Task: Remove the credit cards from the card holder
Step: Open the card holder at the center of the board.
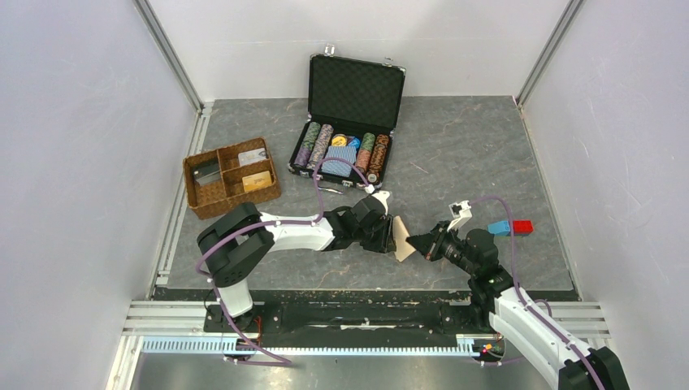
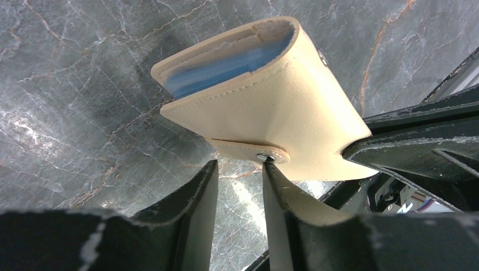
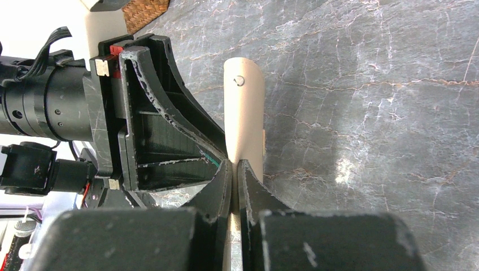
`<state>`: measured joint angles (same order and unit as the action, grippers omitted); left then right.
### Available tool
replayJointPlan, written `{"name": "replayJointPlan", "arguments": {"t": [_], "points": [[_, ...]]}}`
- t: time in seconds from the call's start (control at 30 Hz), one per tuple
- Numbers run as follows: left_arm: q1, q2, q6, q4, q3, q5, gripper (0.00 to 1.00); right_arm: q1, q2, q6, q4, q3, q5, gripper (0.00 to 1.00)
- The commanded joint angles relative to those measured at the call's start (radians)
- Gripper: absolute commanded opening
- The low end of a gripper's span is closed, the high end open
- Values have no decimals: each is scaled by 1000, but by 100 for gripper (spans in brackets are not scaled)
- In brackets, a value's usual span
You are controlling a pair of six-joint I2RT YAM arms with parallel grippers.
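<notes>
Card holder point(image 1: 403, 238), tan and folded, stands on edge in the lower middle of the overhead frame, held between my two arms. My right fingers point(image 3: 248, 182) are pressed together on one edge of it, pinching the leather. In my left wrist view they clamp its right-hand corner. My left fingers point(image 2: 275, 186) stand parted, with bare bench point(image 2: 85, 113) showing in the gap. One tip touches the strap tab point(image 2: 248, 148) just under its metal snap.

The holder's mouth faces the upper left of that frame and shows blue layers inside, too blurred for me to tell card from lining. At the left of the overhead frame, credit cards point(image 1: 257, 181) lie in separate compartments of the wicker tray point(image 1: 193, 188). A black case point(image 1: 355, 89) of poker chips point(image 1: 313, 145) stands open at upper middle.
</notes>
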<state>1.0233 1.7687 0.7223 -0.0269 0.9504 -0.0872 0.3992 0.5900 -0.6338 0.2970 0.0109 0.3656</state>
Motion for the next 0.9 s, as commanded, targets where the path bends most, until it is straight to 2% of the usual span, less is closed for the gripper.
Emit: {"name": "replayJointPlan", "arguments": {"t": [0.0,0.07,0.17,0.33,0.6,0.87], "points": [[1,2,-43,5,35,33,39,4,-8,17,53,-241,32,0],[1,-6,-37,8,39,14,40,4,-6,19,50,-239,30,0],[1,-23,-29,8,42,-2,51,4,-7,24,44,-236,31,0],[1,-53,-27,11,52,15,62,5,-15,30,37,-234,31,0],[1,-38,-40,8,74,23,67,4,-19,36,31,-234,29,0],[-1,-32,-56,43,101,70,66,4,-30,47,20,-235,34,0]]}}
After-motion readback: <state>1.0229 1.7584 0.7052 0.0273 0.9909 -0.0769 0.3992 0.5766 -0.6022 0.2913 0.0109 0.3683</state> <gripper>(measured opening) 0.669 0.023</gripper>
